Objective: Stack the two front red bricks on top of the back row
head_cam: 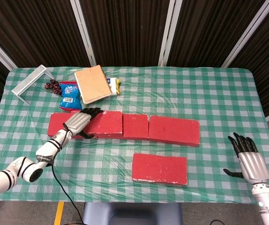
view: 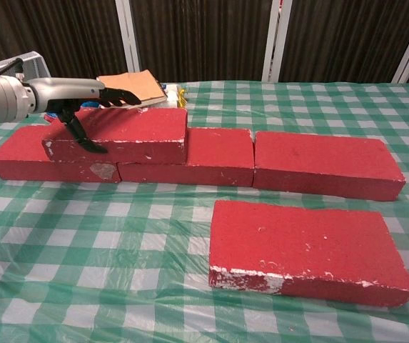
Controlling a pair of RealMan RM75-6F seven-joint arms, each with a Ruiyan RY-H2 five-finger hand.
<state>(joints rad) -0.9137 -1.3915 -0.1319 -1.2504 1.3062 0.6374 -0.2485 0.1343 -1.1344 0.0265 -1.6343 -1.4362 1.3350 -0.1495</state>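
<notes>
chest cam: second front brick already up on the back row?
No, the front brick lies flat on the tablecloth, in front of the back row; only the stacked brick under the left hand is up.

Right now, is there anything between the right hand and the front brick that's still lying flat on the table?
Nothing visible. The right hand rests open near the table's right edge, and only bare checkered tablecloth separates it from the front brick. The back row lies beyond the brick, not between them.
</notes>
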